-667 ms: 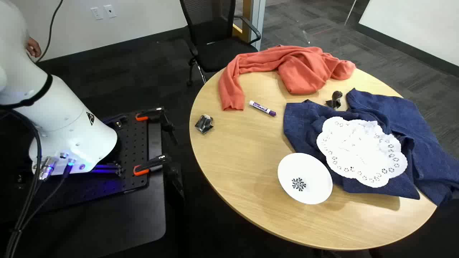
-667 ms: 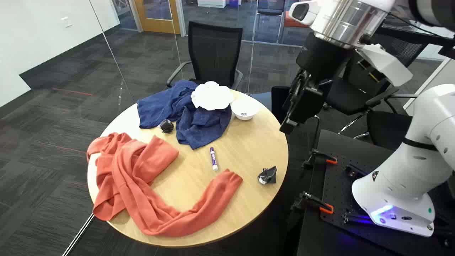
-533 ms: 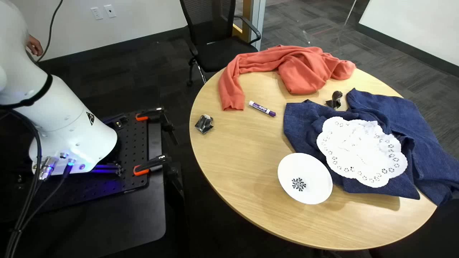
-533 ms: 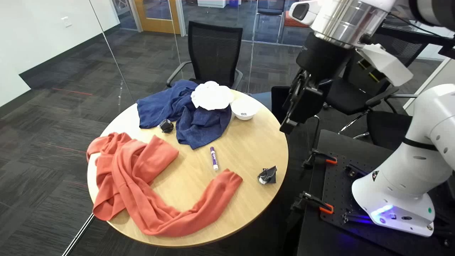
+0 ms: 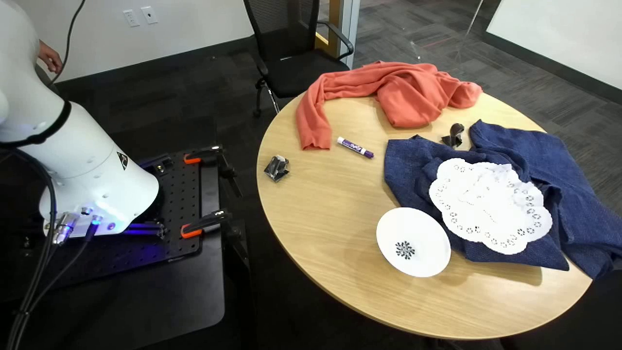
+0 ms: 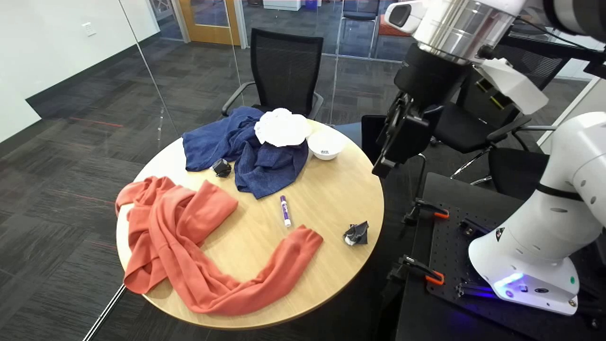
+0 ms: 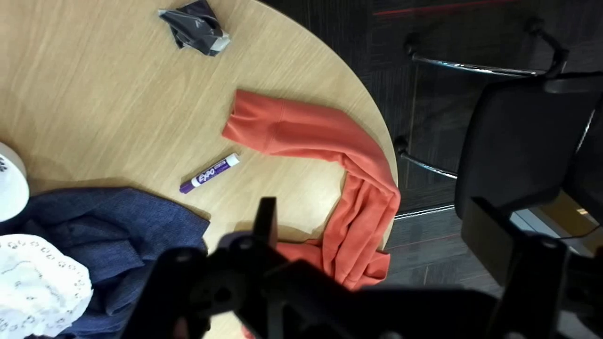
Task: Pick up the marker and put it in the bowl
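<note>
Wrist view: the gripper (image 7: 378, 230) holds its blocky fingers (image 7: 267, 220) spread wide. The slim purple-and-white marker (image 7: 209, 173) lies flat on the pale wood-grained table (image 7: 118, 103), between a loosely folded orange garment (image 7: 306, 127) and rumpled denim (image 7: 160, 216). In an exterior view, the round white bowl (image 5: 415, 233) sits near, right of the marker, beside the denim, which bears a lacy, scalloped doily (image 5: 488, 204); a crumpled, shiny black scrap (image 5: 277, 168) lies at the left.
</note>
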`<control>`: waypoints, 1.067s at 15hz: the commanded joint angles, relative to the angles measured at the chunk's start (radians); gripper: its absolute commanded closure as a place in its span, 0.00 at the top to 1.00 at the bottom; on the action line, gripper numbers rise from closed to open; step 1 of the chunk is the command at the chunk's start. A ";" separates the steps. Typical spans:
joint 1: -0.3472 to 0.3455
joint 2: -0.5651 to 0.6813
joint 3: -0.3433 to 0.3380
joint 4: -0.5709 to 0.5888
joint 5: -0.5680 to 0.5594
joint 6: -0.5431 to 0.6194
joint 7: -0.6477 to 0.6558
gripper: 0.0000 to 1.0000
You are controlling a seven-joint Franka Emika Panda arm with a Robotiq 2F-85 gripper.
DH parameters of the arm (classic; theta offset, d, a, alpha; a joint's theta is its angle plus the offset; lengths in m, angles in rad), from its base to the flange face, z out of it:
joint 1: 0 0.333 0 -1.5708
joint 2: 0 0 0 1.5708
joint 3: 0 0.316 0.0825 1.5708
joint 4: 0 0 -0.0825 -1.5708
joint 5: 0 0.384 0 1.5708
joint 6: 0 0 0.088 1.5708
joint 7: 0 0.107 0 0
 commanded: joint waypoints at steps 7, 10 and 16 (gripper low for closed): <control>-0.176 0.286 0.019 0.123 -0.094 0.123 0.170 1.00; -0.199 0.418 0.038 0.164 -0.115 0.210 0.278 1.00; -0.217 0.663 0.062 0.253 -0.208 0.389 0.551 1.00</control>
